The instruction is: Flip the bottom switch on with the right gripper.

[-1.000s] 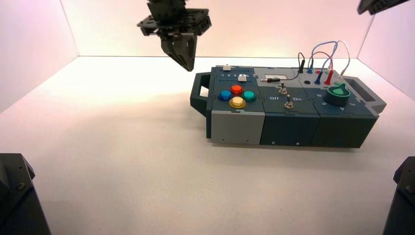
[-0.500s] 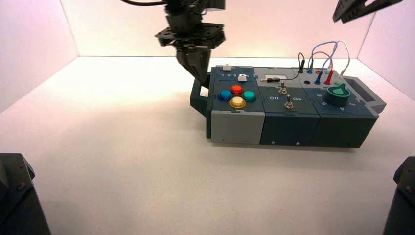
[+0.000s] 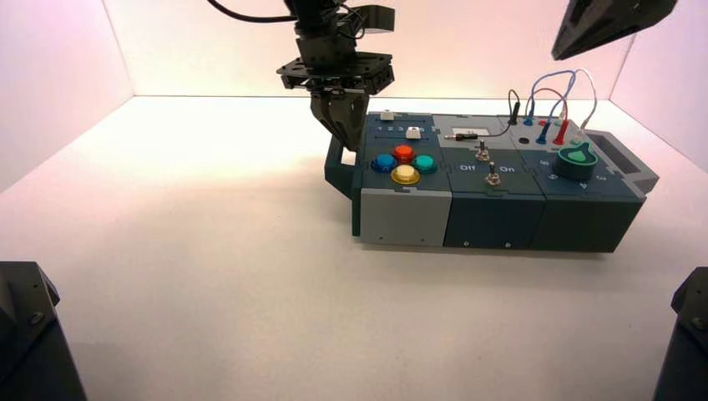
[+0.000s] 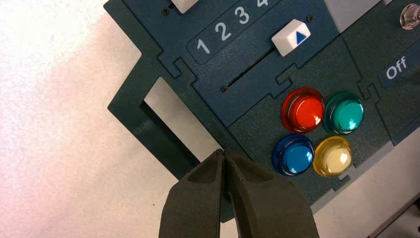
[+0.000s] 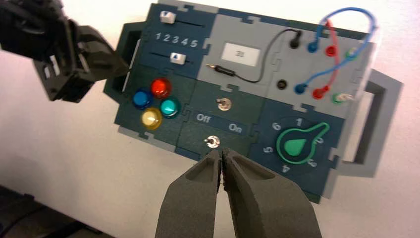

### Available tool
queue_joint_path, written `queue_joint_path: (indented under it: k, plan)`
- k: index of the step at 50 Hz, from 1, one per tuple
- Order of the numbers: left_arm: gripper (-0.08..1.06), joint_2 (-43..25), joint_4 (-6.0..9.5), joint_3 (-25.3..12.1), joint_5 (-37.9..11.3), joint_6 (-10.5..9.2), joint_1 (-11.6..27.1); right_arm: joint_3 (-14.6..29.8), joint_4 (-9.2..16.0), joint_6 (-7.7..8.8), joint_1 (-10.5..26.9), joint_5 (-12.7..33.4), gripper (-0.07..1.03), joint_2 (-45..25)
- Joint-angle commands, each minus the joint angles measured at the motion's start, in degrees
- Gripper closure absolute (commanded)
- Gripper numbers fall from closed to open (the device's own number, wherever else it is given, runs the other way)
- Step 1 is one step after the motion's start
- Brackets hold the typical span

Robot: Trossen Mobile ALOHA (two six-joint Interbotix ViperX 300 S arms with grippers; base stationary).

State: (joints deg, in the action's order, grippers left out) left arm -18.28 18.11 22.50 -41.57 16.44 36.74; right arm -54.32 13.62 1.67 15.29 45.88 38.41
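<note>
Bottom switch (image 5: 212, 142) stands apart from the right gripper (image 5: 221, 166), whose closed fingers grip and touch nothing.

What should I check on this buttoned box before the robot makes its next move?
1. Small silver metal toggle switch, lower of two, in sight: ok.
2. That switch already on: not ok, its lever leans toward "Off".
3. Black right gripper shut for pushing: ok.
4. Right gripper at the switch: not ok, in the high view it hangs above the box's far right side.
5. Black left gripper clear of the dark left handle: cannot tell.
</note>
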Motion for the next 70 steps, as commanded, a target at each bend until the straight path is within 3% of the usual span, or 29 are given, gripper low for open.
queue_joint_path:
  k: [1,16,30,44,53,70]
  plan:
    - [1.00,-0.18,0.00,-1.32,0.09,0.26,-0.44,1.85,0.88,-0.18,0.62,-0.62,0.95,-0.88]
    - [1.00,-0.88,-0.18,-0.62,0.09,0.35,-2.90,2.29,0.79,-0.09,0.62,-0.70,0.95,-0.79]
    - [1.00,-1.49,-0.18,-0.44,-0.26,0.97,-2.90,3.87,1.05,0.00,1.05,-0.62,0.95,-2.29]
    - [1.00,-2.37,-0.09,-1.05,-0.44,0.97,-2.90,3.34,2.90,-1.05,7.21,-2.11,0.98,-11.51]
    - [1.00,-2.72,-0.09,-1.85,-0.97,0.97,-2.90,2.11,4.39,-1.05,7.21,-4.22,0.98,-16.00]
    - [1.00,-4.04,-0.09,-4.48,-2.29,1.05,-2.90,-0.09,4.57,-0.70,7.38,-5.01,0.98,-19.42]
